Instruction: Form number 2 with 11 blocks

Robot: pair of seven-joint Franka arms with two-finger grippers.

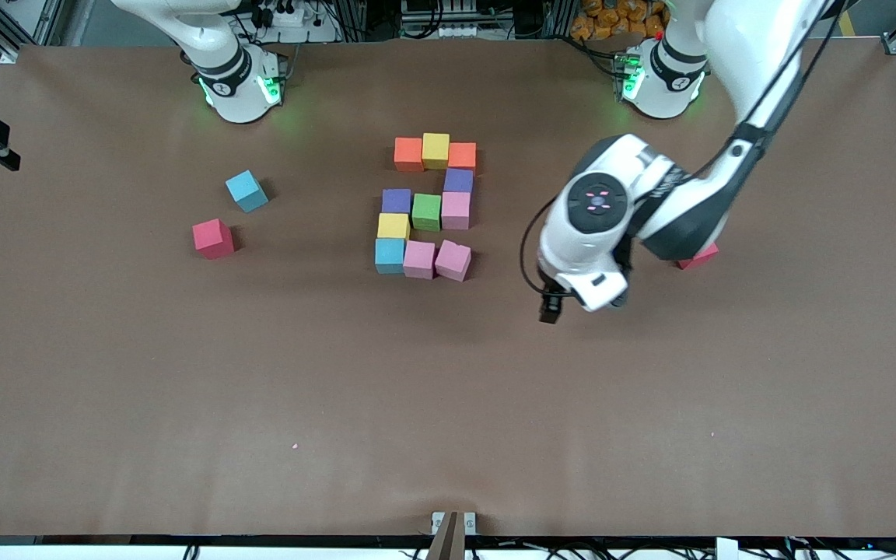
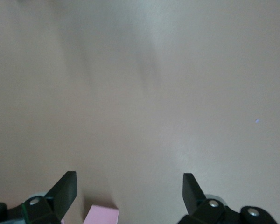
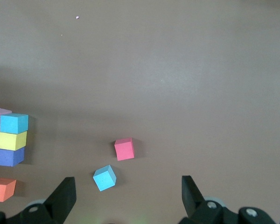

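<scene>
Left pincer [image 1: 551, 311]: spread wide, empty, over bare surface [image 1: 650, 404] beside number 2 [image 1: 428, 206], nearest its pink corner block [image 1: 453, 260] | Right pincer [image 3: 128, 196]: wide, empty, waiting | Risk: low return sweep could nudge that skewed block, breaking alignment | Room: open surface all around left pincer.

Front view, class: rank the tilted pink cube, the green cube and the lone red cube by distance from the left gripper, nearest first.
Measured from the left gripper, which is open:
1. Tilted pink cube, corner of the digit's nearest row.
2. Green cube, middle of the digit.
3. Lone red cube, toward the right arm's end.
</scene>
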